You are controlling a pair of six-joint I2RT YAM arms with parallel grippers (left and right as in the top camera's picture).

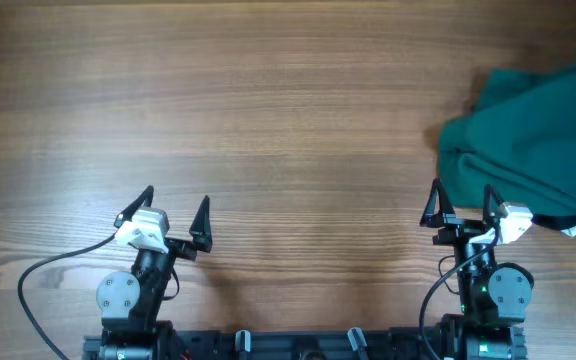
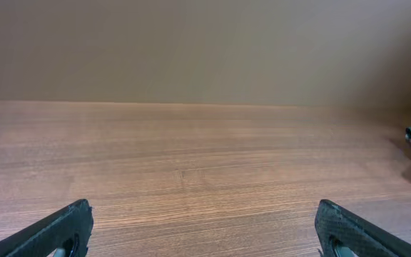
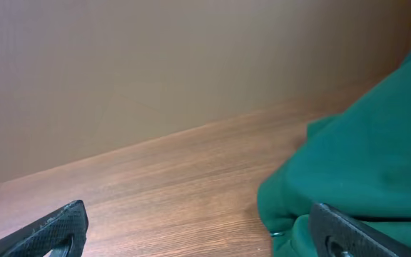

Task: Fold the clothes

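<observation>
Wood-grain table (image 1: 268, 100) fills every view, with a plain beige wall behind it. The clothes (image 1: 528, 130), one dark teal garment, lie on it in a bunched heap that runs out of the overhead view. The right gripper (image 1: 461, 190) sits just beside the heap's near-left edge, jaws spread wide and empty. The left gripper (image 1: 176, 198) is well apart from the heap on that same side, its jaws also wide and holding nothing. The fabric looks soft, light and limp, so it will likely sag and drag. A hem or corner along the heap's near edge seems the best place to take hold.
</observation>
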